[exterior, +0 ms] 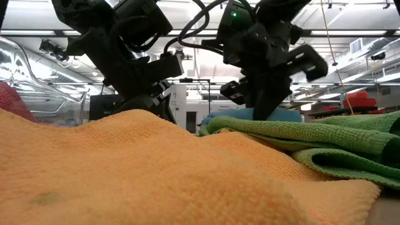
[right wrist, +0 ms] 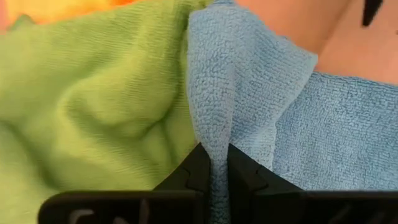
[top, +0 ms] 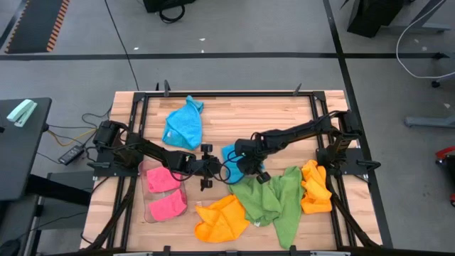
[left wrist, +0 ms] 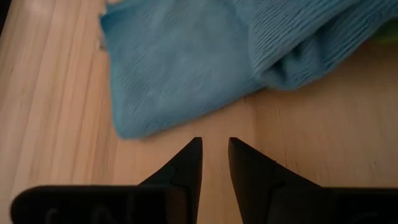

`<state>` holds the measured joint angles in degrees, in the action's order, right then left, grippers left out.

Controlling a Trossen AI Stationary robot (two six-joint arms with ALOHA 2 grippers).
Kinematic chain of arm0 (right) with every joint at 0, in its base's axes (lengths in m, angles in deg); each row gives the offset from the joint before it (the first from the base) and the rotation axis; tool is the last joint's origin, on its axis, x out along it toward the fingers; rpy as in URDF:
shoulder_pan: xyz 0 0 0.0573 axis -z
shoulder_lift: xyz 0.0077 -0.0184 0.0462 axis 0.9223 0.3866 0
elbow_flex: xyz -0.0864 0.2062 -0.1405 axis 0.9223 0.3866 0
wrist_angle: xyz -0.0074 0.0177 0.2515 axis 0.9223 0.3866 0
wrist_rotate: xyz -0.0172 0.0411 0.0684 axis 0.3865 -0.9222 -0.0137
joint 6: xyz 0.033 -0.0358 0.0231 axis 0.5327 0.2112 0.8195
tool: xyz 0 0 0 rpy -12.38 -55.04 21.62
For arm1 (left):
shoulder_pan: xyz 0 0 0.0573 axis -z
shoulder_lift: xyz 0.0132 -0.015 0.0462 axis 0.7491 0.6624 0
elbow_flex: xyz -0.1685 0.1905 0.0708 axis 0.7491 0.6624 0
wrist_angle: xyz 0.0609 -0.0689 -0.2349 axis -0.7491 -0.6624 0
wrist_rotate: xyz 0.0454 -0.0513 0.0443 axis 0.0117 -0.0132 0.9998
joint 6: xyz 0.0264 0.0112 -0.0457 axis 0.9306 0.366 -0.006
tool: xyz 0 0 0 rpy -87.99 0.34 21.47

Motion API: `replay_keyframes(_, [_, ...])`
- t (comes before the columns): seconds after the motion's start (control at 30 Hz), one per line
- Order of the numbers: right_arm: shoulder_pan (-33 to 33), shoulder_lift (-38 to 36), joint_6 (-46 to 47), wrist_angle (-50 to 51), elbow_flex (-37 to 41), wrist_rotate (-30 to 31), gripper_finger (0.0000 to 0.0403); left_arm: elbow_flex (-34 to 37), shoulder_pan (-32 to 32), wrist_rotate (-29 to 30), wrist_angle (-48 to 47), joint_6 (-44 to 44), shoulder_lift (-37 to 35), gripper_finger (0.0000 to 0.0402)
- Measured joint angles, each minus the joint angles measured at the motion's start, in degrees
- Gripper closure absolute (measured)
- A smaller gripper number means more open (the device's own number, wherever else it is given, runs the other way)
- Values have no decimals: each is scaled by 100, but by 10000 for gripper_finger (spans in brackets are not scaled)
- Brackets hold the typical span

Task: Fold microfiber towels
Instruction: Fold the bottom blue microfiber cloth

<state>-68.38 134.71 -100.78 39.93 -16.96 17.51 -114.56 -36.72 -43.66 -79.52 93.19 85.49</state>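
A sky-blue towel [top: 229,152] lies at the table's middle, partly under my right gripper [top: 246,162], which is shut on it. In the right wrist view this blue towel [right wrist: 336,130] lies against a green towel [right wrist: 93,99]. My left gripper [left wrist: 213,146] rests just left of it above bare wood; its fingers are a narrow gap apart with nothing between them, just short of the towel's near edge [left wrist: 155,127]. The low view shows the right gripper [exterior: 265,100] over the blue towel [exterior: 284,115]. My right gripper pinches a raised ridge of the blue towel [right wrist: 211,124] between its two fingers, on the side next to the green towel. The fingers come slanting down from above. The ridge is pulled up into a peak, and the rest of the towel lies on the table.
A second blue towel [top: 185,124] lies at the far left. Two pink towels [top: 163,179] sit in a clear tray [top: 146,208] at the near left. Orange towels [top: 224,217] [top: 316,186] and the green towel [top: 274,200] crowd the near right. Bare wood [top: 256,114] shows at the far middle.
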Motion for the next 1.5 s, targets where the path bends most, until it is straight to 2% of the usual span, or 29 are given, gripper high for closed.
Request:
replay_keyframes(0.3, [125, -2, 333, 1045, -539, -634, 365, 0, 0, 0, 6, -62, 0, 311])
replay_keyframes(0.83, [1317, -9, 379, 408, -8, -816, 366, 0, 2, -2, 72, -57, 0, 311])
replay_keyframes(1.13, [1526, 186, 417, 271, 17, -638, 366, -2, -7, 0, 133, -14, 0, 321])
replay_keyframes(1.3, [1527, 413, 334, 112, 19, -271, 364, -4, -7, -2, 116, -23, 0, 315])
replay_keyframes(1.5, [1581, 404, 335, 63, 17, -1, 330, -4, -7, -2, 104, -48, 0, 316])
